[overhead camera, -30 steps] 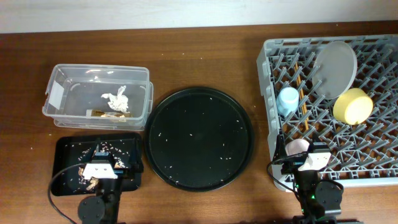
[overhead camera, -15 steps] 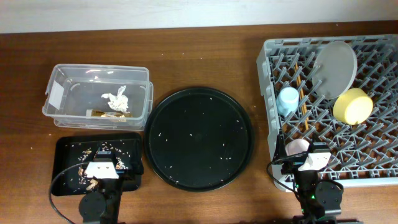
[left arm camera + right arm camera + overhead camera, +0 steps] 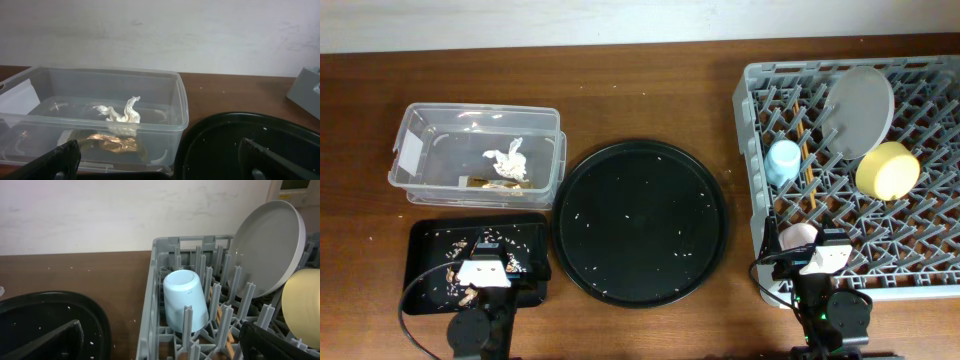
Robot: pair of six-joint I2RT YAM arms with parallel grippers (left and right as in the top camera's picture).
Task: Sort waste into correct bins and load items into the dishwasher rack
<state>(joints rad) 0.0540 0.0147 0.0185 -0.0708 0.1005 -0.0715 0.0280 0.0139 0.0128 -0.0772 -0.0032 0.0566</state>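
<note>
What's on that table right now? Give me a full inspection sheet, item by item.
Surface: brown wooden table, stray white crumbs.
Job's things: tissue and wrapper in clear tub; food scraps in small black tray; blue cup, pink cup, plate, yellow bowl, chopsticks in rack.
Clutter: round black tray, rice-like crumbs on it.
Grippers: left gripper and right gripper open, empty.
Cables: black cable looping beside each arm base.
Surroundings: pale wall behind.

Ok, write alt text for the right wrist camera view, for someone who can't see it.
A light-blue cup sits among the pegs of a grey dishwasher rack, with a pale plate propped on edge behind it and a yellow bowl at the right edge. The open right gripper frames the bottom; a round black tray sits lower left.
</note>
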